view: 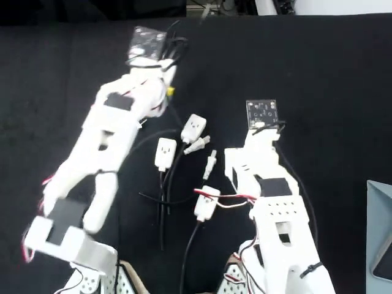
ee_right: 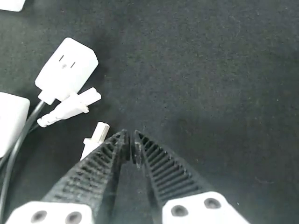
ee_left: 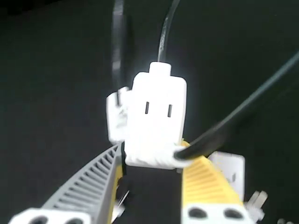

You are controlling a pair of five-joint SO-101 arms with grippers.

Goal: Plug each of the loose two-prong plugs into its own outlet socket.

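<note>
Black bench (view: 343,92): we see left arm (view: 116,128) stretched far out, left pincer (ee_left: 153,157) pinching a white socket (ee_left: 156,116); right pincer (ee_right: 131,142) pressed together, tips angled down just beside a loose plug (ee_right: 93,137).

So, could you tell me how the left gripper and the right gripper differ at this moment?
The left gripper is clamped on a white outlet socket; the right gripper is shut on nothing, over the black table. The left gripper's fingers are one grey and one yellow; the right gripper's fingers are both black. Both grippers have ribbed fingers on white mounts.
</note>
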